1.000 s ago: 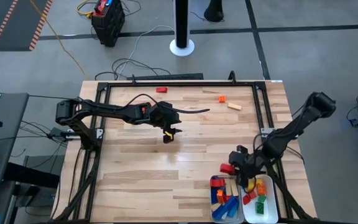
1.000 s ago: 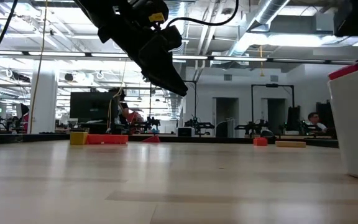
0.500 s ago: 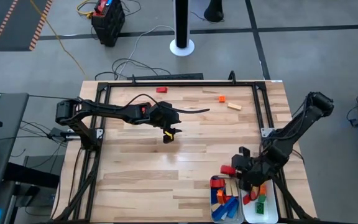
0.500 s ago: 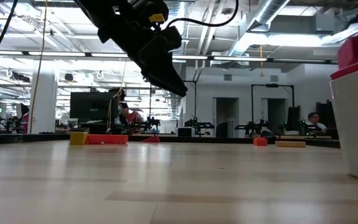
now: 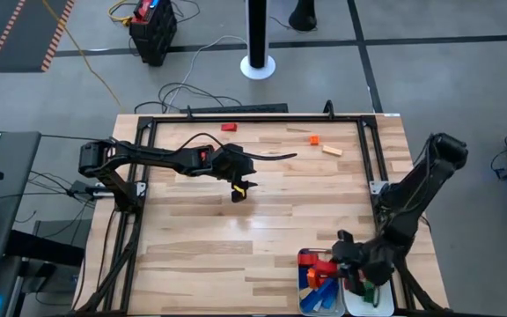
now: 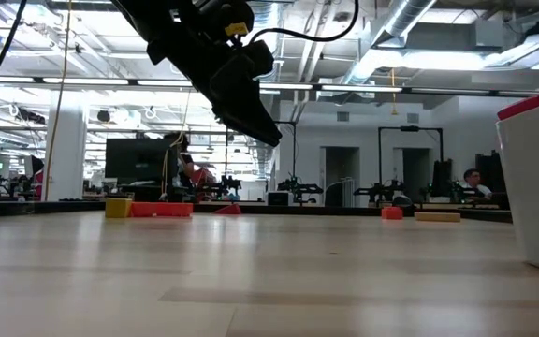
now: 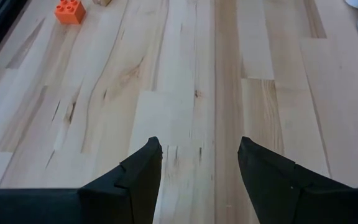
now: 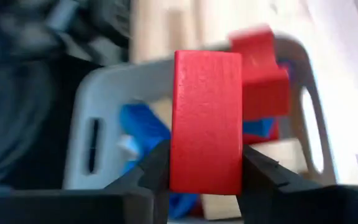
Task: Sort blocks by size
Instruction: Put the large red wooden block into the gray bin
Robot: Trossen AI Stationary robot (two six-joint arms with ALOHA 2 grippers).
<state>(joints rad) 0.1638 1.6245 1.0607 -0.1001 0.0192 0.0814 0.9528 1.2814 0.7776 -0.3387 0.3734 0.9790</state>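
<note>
High view: left claw (image 5: 241,189) poised over mid-bench, nothing between its fingers. Right claw (image 5: 328,267) at the near right corner, gripping a long red block (image 5: 325,266) above the left-hand white tray (image 5: 304,305). Several blue, red and orange blocks already in that tray; a second white tray (image 5: 356,305) just beside it, largely covered by the arm, with a green block (image 5: 370,288) showing. Three pieces left on the bench (image 5: 192,255) along its far edge: a red block (image 5: 228,127), a small orange block (image 5: 314,139) and a tan block (image 5: 332,151).

Low view: left arm hanging above the bare wood; tray wall at far right with a red piece above its rim; a yellow block (image 6: 118,208) and a long red one at the distant edge, orange and tan pieces farther right.

Left wrist view: fingers (image 7: 138,177) moderately apart, empty; orange block at the frame corner.

Right wrist view: fingers (image 8: 154,171) clamped on the upright long red block, directly over the tray holding blue, red and tan pieces.

Progress, as judged: sorting mostly done; held block about to be dropped, four or so strays remaining.
</note>
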